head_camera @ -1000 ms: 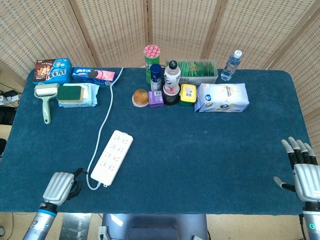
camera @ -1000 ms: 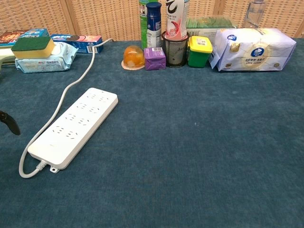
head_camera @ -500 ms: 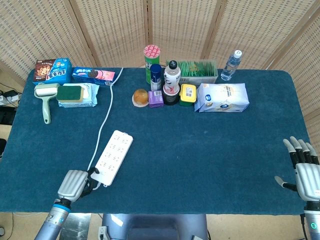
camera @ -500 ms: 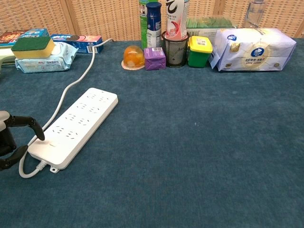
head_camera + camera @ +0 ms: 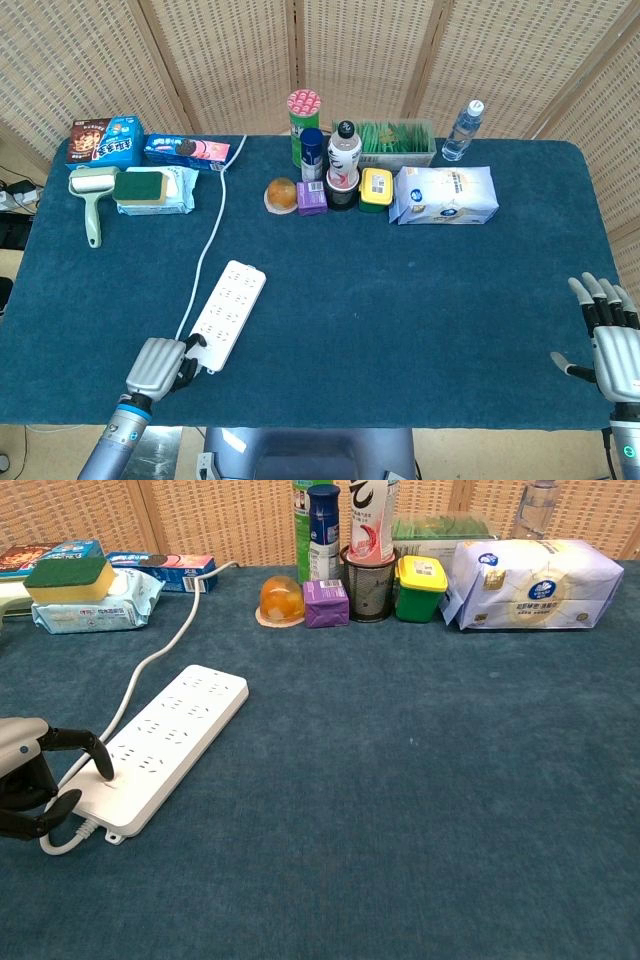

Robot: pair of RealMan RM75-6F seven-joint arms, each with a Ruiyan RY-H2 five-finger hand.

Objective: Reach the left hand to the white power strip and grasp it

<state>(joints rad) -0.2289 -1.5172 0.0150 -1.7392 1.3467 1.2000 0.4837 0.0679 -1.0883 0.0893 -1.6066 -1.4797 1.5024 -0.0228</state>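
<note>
Long white plastic power strip (image 5: 157, 745): lies diagonally on the dark blue carpeted surface (image 5: 400, 810), its white cord (image 5: 150, 660) running toward the far edge.
Left hand (image 5: 30, 790): at the strip's near end, one dark fingertip (image 5: 100, 765) on its top face, another at its near edge; whether it grips cannot be told.
Far row: green-and-yellow sponge (image 5: 67, 573) on a pale blue wipes pack (image 5: 95, 605); orange round jelly cup (image 5: 281, 600); small purple box (image 5: 327, 603); yellow-lidded green tub (image 5: 420, 588); white-and-blue tissue pack (image 5: 530, 584).
</note>
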